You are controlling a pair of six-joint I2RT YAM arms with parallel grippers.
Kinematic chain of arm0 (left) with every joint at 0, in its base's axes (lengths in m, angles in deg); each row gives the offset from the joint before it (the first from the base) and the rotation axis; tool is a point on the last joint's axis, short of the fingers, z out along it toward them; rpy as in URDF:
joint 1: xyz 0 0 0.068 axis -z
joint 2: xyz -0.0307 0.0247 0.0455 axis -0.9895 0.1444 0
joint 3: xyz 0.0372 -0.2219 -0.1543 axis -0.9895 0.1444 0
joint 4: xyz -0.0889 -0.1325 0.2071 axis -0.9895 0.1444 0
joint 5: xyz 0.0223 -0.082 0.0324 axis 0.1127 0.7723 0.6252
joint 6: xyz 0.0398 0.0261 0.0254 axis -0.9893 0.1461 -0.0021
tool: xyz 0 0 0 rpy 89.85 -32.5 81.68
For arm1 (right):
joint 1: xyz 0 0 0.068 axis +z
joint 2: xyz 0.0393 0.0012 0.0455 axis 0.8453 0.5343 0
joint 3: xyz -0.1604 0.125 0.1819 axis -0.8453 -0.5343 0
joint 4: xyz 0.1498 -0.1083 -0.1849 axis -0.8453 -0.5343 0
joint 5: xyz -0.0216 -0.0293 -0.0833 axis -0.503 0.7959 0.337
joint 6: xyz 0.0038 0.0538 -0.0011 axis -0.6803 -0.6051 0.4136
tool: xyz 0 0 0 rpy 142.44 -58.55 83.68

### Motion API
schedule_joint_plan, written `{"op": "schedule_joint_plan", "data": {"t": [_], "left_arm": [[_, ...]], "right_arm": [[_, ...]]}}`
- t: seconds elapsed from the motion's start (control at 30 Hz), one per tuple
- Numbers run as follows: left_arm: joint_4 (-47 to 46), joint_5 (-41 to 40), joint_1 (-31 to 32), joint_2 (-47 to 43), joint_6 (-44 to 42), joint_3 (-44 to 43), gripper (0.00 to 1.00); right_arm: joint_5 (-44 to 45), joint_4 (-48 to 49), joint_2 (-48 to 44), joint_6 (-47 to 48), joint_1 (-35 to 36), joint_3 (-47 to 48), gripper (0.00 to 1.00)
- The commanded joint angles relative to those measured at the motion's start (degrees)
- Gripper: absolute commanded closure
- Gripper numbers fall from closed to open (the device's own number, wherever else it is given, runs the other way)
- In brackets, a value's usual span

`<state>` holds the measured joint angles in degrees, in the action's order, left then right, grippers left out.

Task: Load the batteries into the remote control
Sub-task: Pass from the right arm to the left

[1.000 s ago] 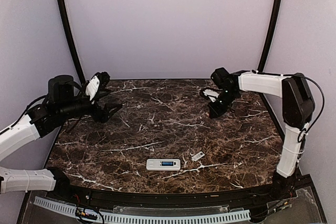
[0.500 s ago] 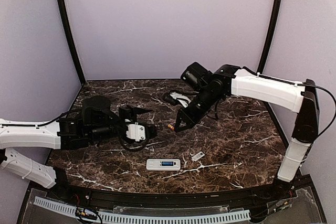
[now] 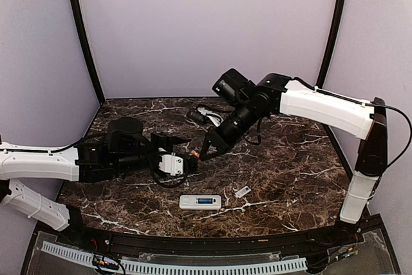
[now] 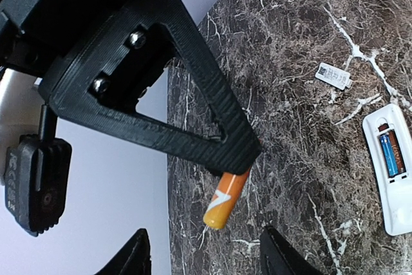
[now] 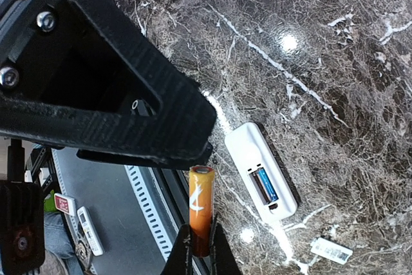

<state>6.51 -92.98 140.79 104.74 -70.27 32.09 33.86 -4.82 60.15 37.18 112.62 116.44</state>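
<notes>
Top external view | your right gripper (image 3: 197, 154) clamped 1 orange cylindrical battery (image 5: 200, 207) above the dark marble table (image 3: 290, 178) | left gripper (image 4: 206, 244) gaped empty beside it | slim white plastic remote control (image 3: 200, 202) lay near you, compartment open, 1 blue cell (image 5: 267, 187) seated | loading unfinished

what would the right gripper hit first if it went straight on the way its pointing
Most likely the left gripper, just past the tip of the battery the right gripper holds; depth between them is unclear.

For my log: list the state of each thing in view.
battery: clamped by one end in the right gripper.
left gripper: open, empty.
remote control: back up, compartment uncovered, a blue cell inside.
cover piece: off, lying apart from the remote control.
</notes>
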Motion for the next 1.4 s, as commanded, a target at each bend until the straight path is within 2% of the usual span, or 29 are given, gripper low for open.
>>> {"op": "schedule_joint_plan", "data": {"t": [0.0, 0.13, 0.33, 0.53, 0.63, 0.87, 0.9, 0.93, 0.97, 1.0, 1.13, 1.23, 1.37], "left_arm": [[2.80, 0.97, 0.24, 0.95, 1.91, -1.67, 0.43], [1.18, -1.01, 0.24, 3.06, 1.48, -2.79, 0.53], [0.87, -2.20, 0.24, 5.17, 1.29, -3.83, 0.57], [1.45, -1.69, 0.24, 4.66, 1.50, -3.76, 0.68], [1.61, -1.53, 0.24, 4.53, 1.92, -3.61, 0.75], [2.04, -1.79, 0.24, 4.05, 3.98, -3.46, 0.99], [2.11, -2.01, 0.26, 3.93, 4.45, -3.59, 1.00], [2.28, -2.20, 0.29, 3.87, 5.68, -3.67, 1.00], [2.41, -2.77, 0.25, 3.71, 6.58, -3.84, 1.00], [2.73, -3.57, 0.28, 3.54, 8.63, -3.93, 1.00], [6.46, -5.59, 0.24, 2.99, 20.71, -6.23, 1.00], [11.42, -4.45, 0.28, 2.33, 31.82, -7.60, 1.00], [14.91, -1.48, 0.27, 0.89, 41.21, -8.20, 1.00]], "right_arm": [[-1.90, 0.45, 1.72, -0.63, 1.30, 1.89, 1.00], [-2.02, 0.61, 2.07, -0.56, 1.59, 2.15, 1.00], [-2.15, 0.75, 2.40, -0.29, 1.54, 2.64, 1.00], [-1.73, 0.89, 3.09, -0.15, 1.53, 2.98, 1.00], [-1.80, 1.03, 3.66, -0.08, 1.53, 3.43, 1.00], [-1.46, 1.20, 3.64, 0.20, 1.53, 3.77, 1.00], [-1.06, 1.27, 3.48, 0.13, 1.51, 3.75, 1.00], [-0.66, 1.29, 3.26, 0.07, 1.48, 3.68, 0.98], [0.02, 1.47, 2.82, -0.02, 1.51, 3.59, 0.91], [0.78, 1.82, 2.25, -0.25, 1.44, 3.16, 0.79], [2.70, 6.93, -2.05, -2.73, 1.03, -1.01, 0.60], [2.81, 13.10, -5.71, -6.32, 1.04, -5.56, 0.51], [3.34, 19.50, -8.99, -10.17, 1.11, -10.26, 0.46]]}}
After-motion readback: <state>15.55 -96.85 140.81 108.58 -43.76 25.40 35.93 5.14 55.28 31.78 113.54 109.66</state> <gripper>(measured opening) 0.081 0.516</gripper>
